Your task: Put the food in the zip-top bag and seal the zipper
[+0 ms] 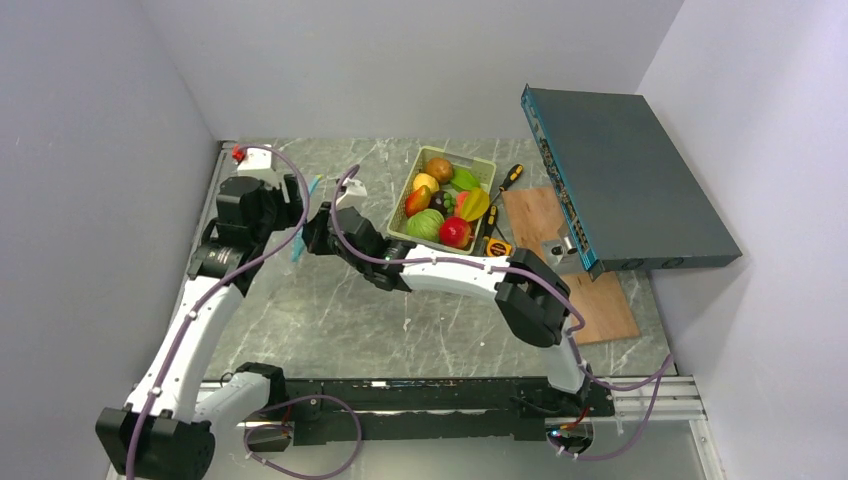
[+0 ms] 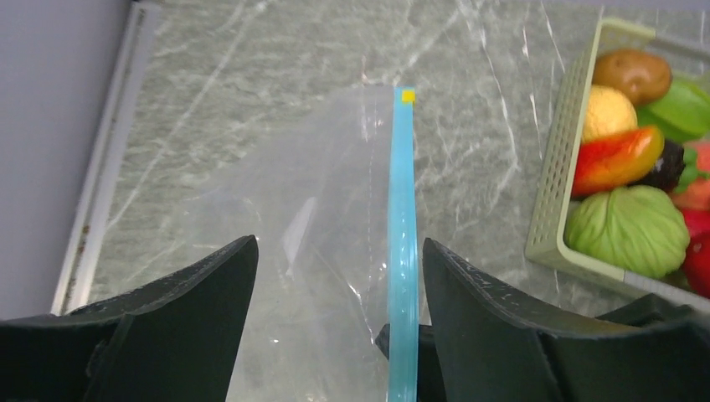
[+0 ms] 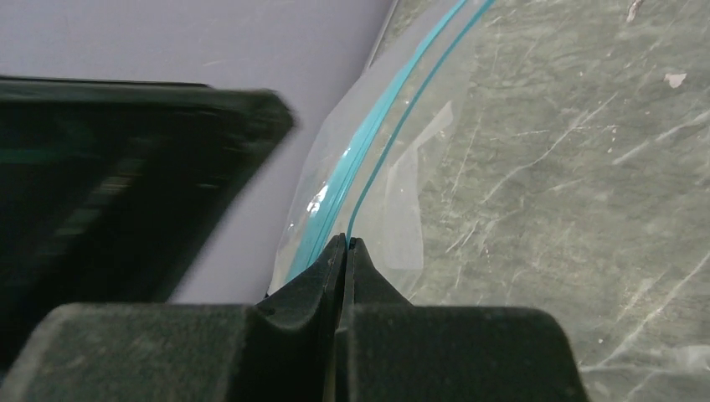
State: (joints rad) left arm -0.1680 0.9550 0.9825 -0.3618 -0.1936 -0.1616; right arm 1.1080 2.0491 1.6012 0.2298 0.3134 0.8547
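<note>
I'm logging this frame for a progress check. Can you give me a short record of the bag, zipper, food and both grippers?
left gripper: open, one finger on either side of the zipper
right gripper: shut on the zipper edge
zip-top bag: clear, no food seen inside
zipper state: two blue strips apart beside the right gripper, not sealed there
food: in the pale green basket, beside the bag

Top camera looks down from above the worktop's (image 1: 330, 310) near edge; both wrist cameras sit close, sharing the bag (image 2: 318, 209) by the left edge.
</note>
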